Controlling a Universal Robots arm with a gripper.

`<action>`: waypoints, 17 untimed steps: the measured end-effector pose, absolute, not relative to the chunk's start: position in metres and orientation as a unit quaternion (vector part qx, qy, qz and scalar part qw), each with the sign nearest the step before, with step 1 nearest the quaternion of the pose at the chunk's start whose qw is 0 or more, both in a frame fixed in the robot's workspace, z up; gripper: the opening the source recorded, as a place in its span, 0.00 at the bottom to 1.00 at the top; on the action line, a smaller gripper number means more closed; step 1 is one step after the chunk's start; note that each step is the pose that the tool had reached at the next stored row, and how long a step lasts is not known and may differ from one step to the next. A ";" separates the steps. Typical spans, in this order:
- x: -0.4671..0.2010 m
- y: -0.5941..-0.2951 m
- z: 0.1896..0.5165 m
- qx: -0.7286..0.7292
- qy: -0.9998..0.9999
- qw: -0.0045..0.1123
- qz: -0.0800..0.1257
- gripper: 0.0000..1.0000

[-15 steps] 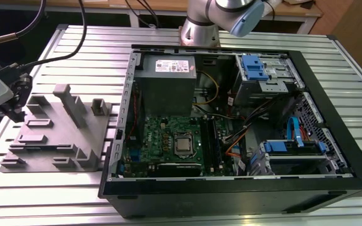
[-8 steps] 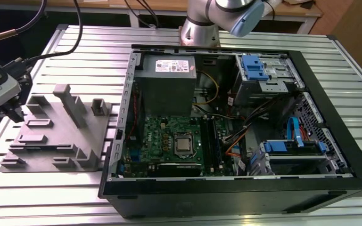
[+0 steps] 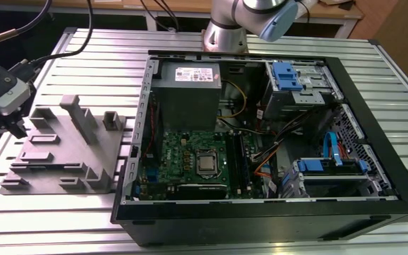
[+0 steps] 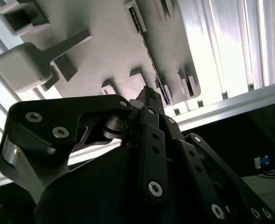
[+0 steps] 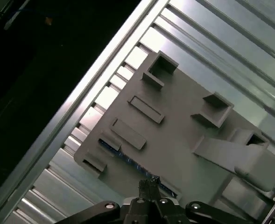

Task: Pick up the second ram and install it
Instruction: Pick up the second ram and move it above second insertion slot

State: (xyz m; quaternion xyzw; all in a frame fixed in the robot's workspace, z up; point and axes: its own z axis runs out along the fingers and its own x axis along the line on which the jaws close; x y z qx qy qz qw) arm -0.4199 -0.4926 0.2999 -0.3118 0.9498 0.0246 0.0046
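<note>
Grey plastic holder (image 3: 62, 154) on the table (image 3: 104, 48) carries the second ram (image 5: 121, 154), a dark blue strip in a slot along the holder's edge. The tool (image 5: 150, 183) hangs above that edge, fingertips pressed together on nothing. Coming down closed, it would probably jab the strip and skew it.

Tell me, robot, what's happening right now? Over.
Gripper shut, empty, hovering over grey fixture. Second ram lying in its fixture slot, not picked up. Nothing blocking it.
</note>
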 end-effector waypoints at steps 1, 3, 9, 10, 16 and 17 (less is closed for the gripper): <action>-0.420 -0.493 0.300 -0.321 0.947 0.004 0.025 0.07; -0.420 -0.493 0.300 -0.338 0.941 0.004 0.025 0.07; -0.420 -0.493 0.299 -0.389 0.921 0.003 0.025 0.07; -0.420 -0.493 0.299 -0.397 0.917 0.002 0.025 0.07; -0.420 -0.493 0.299 -0.447 0.894 0.001 0.025 0.07; -0.420 -0.493 0.299 -0.455 0.890 0.001 0.025 0.07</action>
